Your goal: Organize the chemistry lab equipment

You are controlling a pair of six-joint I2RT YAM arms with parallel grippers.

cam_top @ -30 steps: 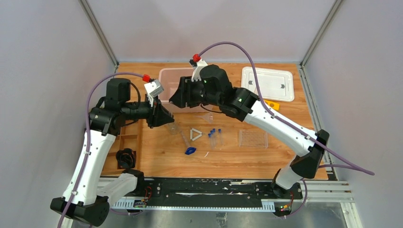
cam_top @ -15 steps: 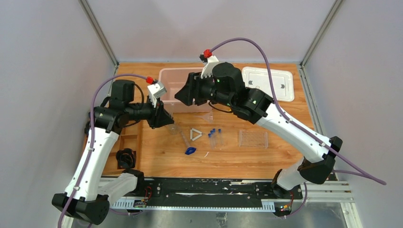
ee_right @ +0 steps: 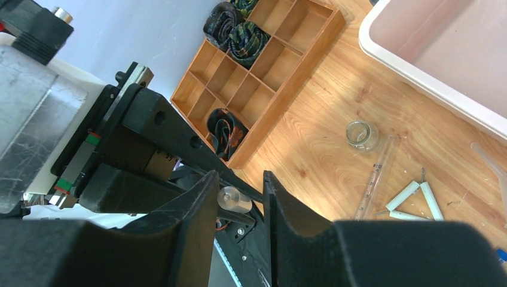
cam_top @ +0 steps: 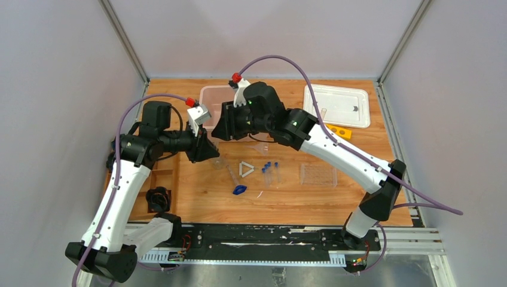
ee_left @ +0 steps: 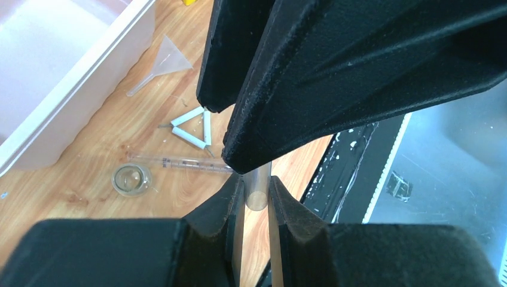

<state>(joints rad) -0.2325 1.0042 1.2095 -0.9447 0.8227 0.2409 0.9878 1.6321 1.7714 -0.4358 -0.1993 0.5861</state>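
My left gripper (ee_left: pixel 256 179) is shut on a clear rod (ee_left: pixel 257 192), held above the table left of the centre (cam_top: pixel 210 149). My right gripper (ee_right: pixel 240 179) faces it from the pink bin's side (cam_top: pixel 219 130), jaws open around the rod's free end (ee_right: pixel 234 199). The rod touches one finger, with a gap to the other. On the table lie a small clear beaker (cam_top: pixel 218 161), a graduated tube (cam_top: pixel 232 174) with a blue base, a white triangle (cam_top: pixel 246 169), blue-capped tubes (cam_top: pixel 270 170), a funnel (cam_top: pixel 258 146), a clear rack (cam_top: pixel 318 174) and a yellow rack (cam_top: pixel 341 131).
The pink bin (cam_top: pixel 209 95) stands at the back behind both grippers, with the white lid (cam_top: pixel 336 105) at the back right. A wooden divided organizer (cam_top: pixel 162 179) with dark rolled items sits at the left edge. Black rails run along the near edge.
The right arm swung left and lower toward the left gripper, and its jaws narrowed around the rod's end. The left gripper held the rod still.
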